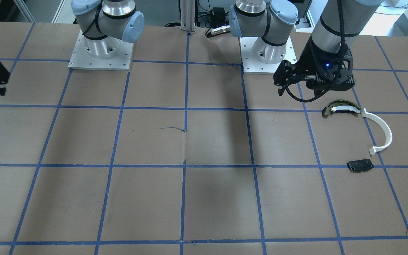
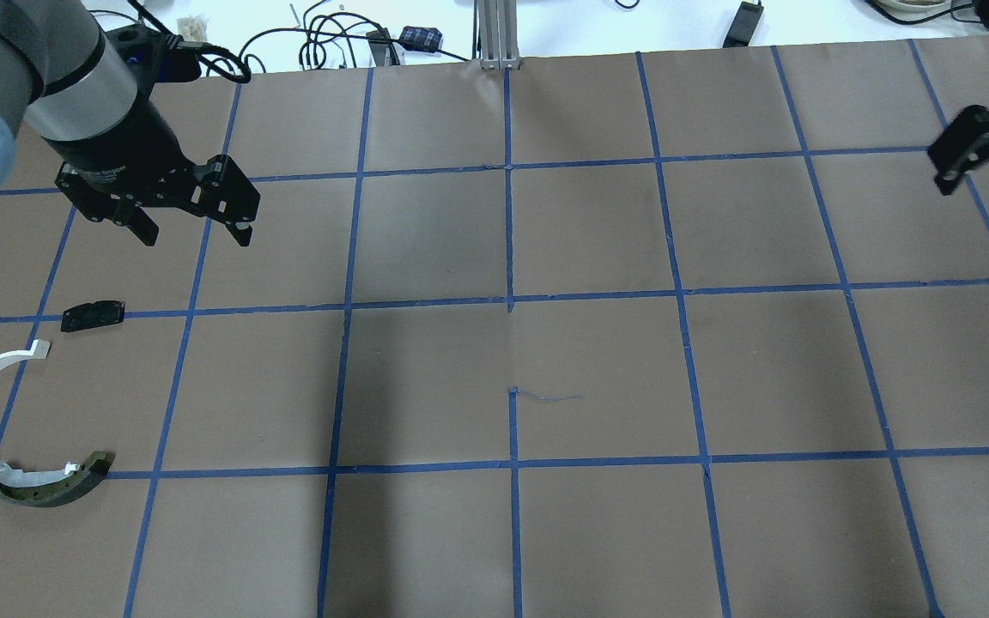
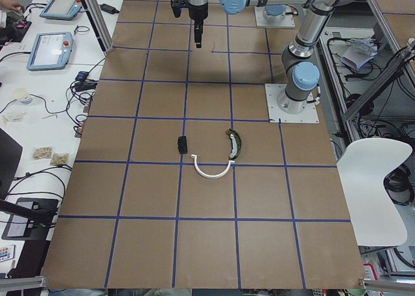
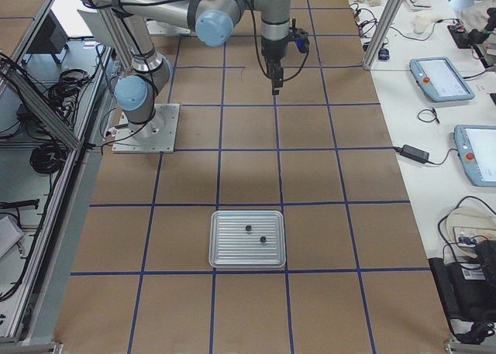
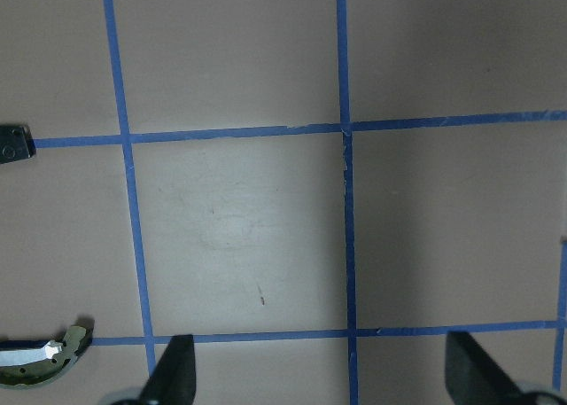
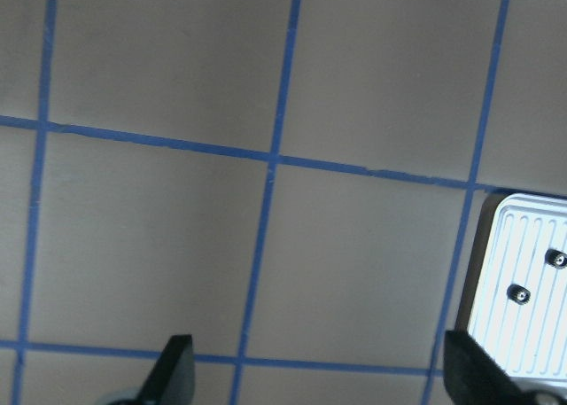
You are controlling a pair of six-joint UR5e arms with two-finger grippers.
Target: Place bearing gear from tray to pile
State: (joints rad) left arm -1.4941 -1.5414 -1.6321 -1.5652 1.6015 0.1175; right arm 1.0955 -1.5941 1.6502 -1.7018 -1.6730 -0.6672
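While right gripper (image 6: 319,374) is hovering wide open, empty, an off-centre pinch would risk flicking the bearing gear (image 6: 518,293).

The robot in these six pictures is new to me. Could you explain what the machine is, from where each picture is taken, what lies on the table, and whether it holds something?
The machine is two robot arms bolted to a table covered with brown paper and blue tape lines. Each arm ends in a two-finger hand. Four pictures come from fixed cameras: one facing the robot, one behind it, one at each table end. Two come from cameras on the wrists, looking down past the fingers. The left hand and the right hand are both open and hold nothing. On the robot's left side lie a white arc, an olive-and-white curved piece and a small black plate. At its right end sits a silver tray with two small dark parts on it.
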